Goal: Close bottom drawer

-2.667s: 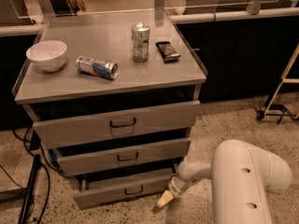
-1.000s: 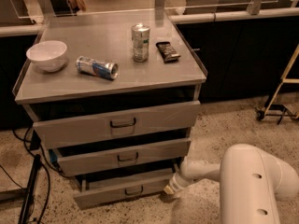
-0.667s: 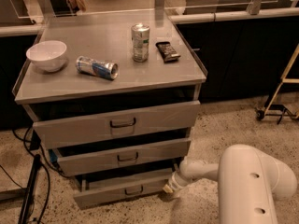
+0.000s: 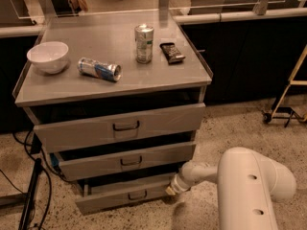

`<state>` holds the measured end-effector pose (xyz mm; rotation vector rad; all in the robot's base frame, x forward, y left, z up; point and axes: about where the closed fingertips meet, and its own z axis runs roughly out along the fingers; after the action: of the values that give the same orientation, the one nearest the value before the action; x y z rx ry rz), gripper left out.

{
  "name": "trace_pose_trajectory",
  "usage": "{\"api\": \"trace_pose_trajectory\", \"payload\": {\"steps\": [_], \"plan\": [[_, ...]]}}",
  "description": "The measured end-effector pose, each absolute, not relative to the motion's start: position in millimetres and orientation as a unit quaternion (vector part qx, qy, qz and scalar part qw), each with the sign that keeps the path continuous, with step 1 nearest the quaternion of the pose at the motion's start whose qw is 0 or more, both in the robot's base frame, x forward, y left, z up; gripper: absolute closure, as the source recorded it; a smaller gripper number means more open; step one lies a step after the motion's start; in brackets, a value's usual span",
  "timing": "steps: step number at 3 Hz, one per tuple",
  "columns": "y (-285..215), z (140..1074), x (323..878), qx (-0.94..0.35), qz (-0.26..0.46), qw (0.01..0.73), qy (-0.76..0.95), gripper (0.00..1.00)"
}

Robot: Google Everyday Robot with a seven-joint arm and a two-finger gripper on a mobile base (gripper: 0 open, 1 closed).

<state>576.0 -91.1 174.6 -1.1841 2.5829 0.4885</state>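
Note:
The bottom drawer (image 4: pixel 125 195) is the lowest of three grey drawers in the metal cabinet. It has a slim front with a small dark wire handle (image 4: pixel 137 194) and stands a little pulled out. My gripper (image 4: pixel 171 190) is low at the drawer front's right end, touching or almost touching it. My white arm (image 4: pixel 249 186) reaches in from the lower right.
The middle drawer (image 4: pixel 127 160) and top drawer (image 4: pixel 120 127) also stand ajar. On the cabinet top are a white bowl (image 4: pixel 47 56), a lying can (image 4: pixel 99 69), an upright can (image 4: pixel 144 43) and a dark packet (image 4: pixel 171 52). Cables (image 4: pixel 29 176) lie left; a cart frame (image 4: pixel 288 95) stands right.
My gripper has moved against the right end of the bottom drawer's front. The drawer sits where it was before.

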Motion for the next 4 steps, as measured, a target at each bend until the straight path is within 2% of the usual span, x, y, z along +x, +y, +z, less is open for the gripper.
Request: {"api": "trace_pose_trajectory", "payload": {"steps": [1, 2, 4], "plan": [[-90.6, 174.1, 577.2, -0.407, 0.167, 0.13, 0.889, 0.86], [-90.6, 174.1, 577.2, -0.407, 0.167, 0.129, 0.889, 0.54], [-90.6, 174.1, 577.1, -0.407, 0.167, 0.129, 0.889, 0.08]]}}
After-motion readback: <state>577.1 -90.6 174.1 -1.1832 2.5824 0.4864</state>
